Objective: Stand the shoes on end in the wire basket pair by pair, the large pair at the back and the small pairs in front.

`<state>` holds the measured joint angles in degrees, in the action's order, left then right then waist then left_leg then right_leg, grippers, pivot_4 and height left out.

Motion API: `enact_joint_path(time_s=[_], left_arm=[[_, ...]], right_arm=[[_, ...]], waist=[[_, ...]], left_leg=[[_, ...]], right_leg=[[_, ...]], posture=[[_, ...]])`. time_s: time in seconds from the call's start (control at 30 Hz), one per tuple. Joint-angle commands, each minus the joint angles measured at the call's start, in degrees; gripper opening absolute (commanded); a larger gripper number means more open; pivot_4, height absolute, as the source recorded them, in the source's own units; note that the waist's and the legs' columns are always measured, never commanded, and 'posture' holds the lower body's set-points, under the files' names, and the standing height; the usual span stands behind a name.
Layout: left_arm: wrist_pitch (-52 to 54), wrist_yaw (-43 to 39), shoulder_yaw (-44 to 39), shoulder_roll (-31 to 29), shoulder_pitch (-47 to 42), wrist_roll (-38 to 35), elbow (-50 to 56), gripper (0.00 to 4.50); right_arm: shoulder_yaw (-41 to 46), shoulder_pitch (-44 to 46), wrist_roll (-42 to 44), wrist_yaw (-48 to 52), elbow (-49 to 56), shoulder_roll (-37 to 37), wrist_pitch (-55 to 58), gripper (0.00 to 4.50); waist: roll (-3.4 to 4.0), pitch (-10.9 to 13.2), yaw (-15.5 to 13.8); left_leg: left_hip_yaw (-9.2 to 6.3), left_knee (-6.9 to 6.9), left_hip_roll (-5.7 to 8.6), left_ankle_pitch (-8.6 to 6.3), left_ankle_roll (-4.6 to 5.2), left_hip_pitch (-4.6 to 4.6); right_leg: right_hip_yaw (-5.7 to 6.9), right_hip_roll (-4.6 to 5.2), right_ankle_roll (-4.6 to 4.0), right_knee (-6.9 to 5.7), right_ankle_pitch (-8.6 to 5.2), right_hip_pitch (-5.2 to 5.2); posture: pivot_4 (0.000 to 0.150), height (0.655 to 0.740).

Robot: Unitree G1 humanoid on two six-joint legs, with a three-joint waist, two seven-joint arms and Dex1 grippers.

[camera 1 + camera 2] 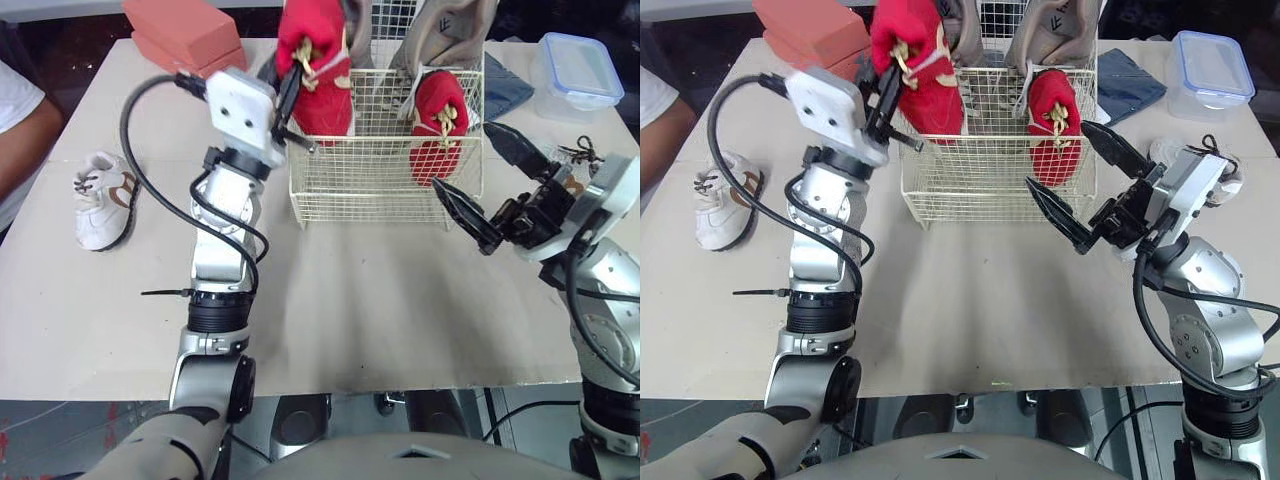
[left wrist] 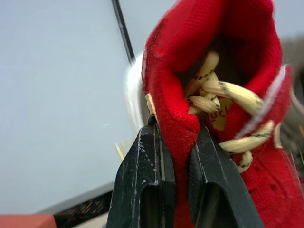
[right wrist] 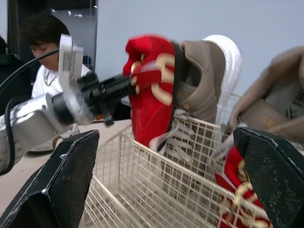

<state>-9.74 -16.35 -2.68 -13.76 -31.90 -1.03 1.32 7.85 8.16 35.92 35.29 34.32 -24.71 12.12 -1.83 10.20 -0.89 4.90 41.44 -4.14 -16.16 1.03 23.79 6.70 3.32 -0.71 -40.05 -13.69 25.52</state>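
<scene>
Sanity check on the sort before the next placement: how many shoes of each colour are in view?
Red shoes: 2, one in the left gripper, one in the wire basket
Taupe shoes: 2, both at the basket's back
White shoes: 2, both outside the basket, one partly hidden
Total: 6

Left tool apparently tight; right tool wide apart.

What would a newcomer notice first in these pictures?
The left claw is shut on a red shoe, held at the left front of the basket. A second red shoe stands in its right front, with the open right claw near it. A white shoe lies on the table at the far left.
</scene>
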Motion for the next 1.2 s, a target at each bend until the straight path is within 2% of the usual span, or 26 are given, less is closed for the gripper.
enact_joint_path(time_s=[0.03, 0.13, 0.27, 0.3, 0.33, 0.4, 0.5, 0.57, 0.97, 1.13, 1.2], left_arm=[[-3.0, 0.9, 1.4, 0.3, 1.0, 1.9, -0.8, 0.05], [-2.1, 0.8, 2.5, 0.6, 2.2, 2.5, -2.9, 0.05], [1.6, -2.1, 2.7, 1.3, 4.3, -1.6, -1.6, 0.05], [3.7, -2.7, 2.8, 1.3, 4.7, -2.6, -0.8, 1.07], [5.6, -2.8, 2.6, 1.2, 4.9, -3.1, 0.0, 1.37], [8.3, -2.9, 2.2, 0.9, 4.8, -4.2, 1.5, 2.28], [10.0, -3.2, 1.9, 0.2, 4.7, -5.0, 3.6, 3.86], [11.2, -3.0, 1.6, -0.1, 5.1, -5.4, 5.2, 4.46], [19.5, -6.0, 0.1, -3.6, 16.5, -10.9, 20.2, 4.46], [21.6, -12.0, -3.0, -6.8, 16.3, -20.3, 25.4, 4.46], [27.9, -16.0, -4.1, -9.3, 13.4, -29.1, 26.7, 4.46]], right_arm=[[1.7, 0.0, 0.3, 0.1, 1.2, -0.3, -1.7, 4.50], [1.8, -0.1, 0.4, 0.4, 0.9, -0.5, -1.9, 4.50], [2.1, -0.1, 0.6, 0.8, 0.5, -0.7, -2.2, 4.50], [2.2, -0.1, 0.7, 0.9, 0.4, -0.9, -2.3, 4.50], [2.3, -0.1, 0.8, 1.0, 0.3, -1.0, -2.3, 4.50], [2.4, -0.2, 0.9, 1.0, 0.2, -1.1, -2.4, 4.50], [2.7, -0.2, 1.0, 1.2, 0.0, -1.2, -2.5, 4.50], [2.9, -0.2, 1.0, 1.4, -0.3, -1.2, -2.6, 4.50], [6.7, 1.0, 0.7, 1.4, -4.8, -2.9, -2.4, 4.50], [12.8, 2.3, -2.0, -0.8, -13.3, -6.4, -2.4, 4.50], [14.9, 1.4, -2.7, 0.8, -18.2, -10.1, -0.2, 4.50]], waist=[[0.00, 0.0, 0.0], [0.00, 0.0, 0.0], [0.16, -0.2, 0.0], [0.23, -0.2, 0.0], [0.28, -0.3, 0.0], [0.36, -0.3, -0.1], [0.38, -0.4, -0.1], [0.39, -0.4, -0.1], [0.40, -0.4, 0.0], [0.39, -0.3, -0.2], [0.39, -0.3, -0.4]], left_leg=[[-0.01, 0.00, -0.01, 0.00, 0.00, 0.00], [-0.02, 0.00, 0.01, 0.00, 0.01, 0.01], [-0.01, 0.00, -0.02, -0.01, 0.01, -0.03], [-0.01, 0.00, -0.02, -0.01, 0.01, -0.05], [-0.02, 0.00, -0.03, -0.01, 0.01, -0.05], [-0.04, 0.00, -0.02, -0.01, 0.01, -0.07], [-0.08, 0.00, -0.01, -0.01, 0.02, -0.08], [-0.08, 0.00, -0.01, -0.01, 0.02, -0.08], [-0.09, -0.02, -0.05, -0.01, 0.02, -0.06], [-0.08, -0.02, -0.03, -0.02, 0.03, -0.01], [-0.09, -0.02, -0.02, -0.02, 0.02, 0.00]], right_leg=[[0.00, 0.00, 0.00, 0.00, 0.00, 0.00], [0.03, 0.00, 0.00, 0.01, 0.00, 0.00], [0.02, 0.01, 0.01, 0.01, 0.00, -0.04], [0.02, 0.01, 0.01, 0.01, 0.00, -0.05], [0.02, 0.01, 0.01, 0.00, -0.01, -0.05], [0.03, 0.00, 0.01, -0.01, -0.01, -0.07], [0.06, 0.00, 0.02, -0.03, -0.02, -0.09], [0.06, 0.00, 0.02, -0.03, -0.02, -0.09], [0.03, -0.01, 0.01, 0.01, -0.02, -0.07], [0.06, 0.02, 0.01, 0.05, -0.02, -0.06], [0.06, 0.03, 0.01, 0.06, -0.02, -0.07]], posture=[[0.150, 0.6860], [0.150, 0.6860], [0.150, 0.6860], [0.150, 0.6860], [0.150, 0.6860], [0.150, 0.6860], [0.150, 0.6860], [0.150, 0.6860], [0.150, 0.6860], [0.150, 0.6860], [0.150, 0.6860]])
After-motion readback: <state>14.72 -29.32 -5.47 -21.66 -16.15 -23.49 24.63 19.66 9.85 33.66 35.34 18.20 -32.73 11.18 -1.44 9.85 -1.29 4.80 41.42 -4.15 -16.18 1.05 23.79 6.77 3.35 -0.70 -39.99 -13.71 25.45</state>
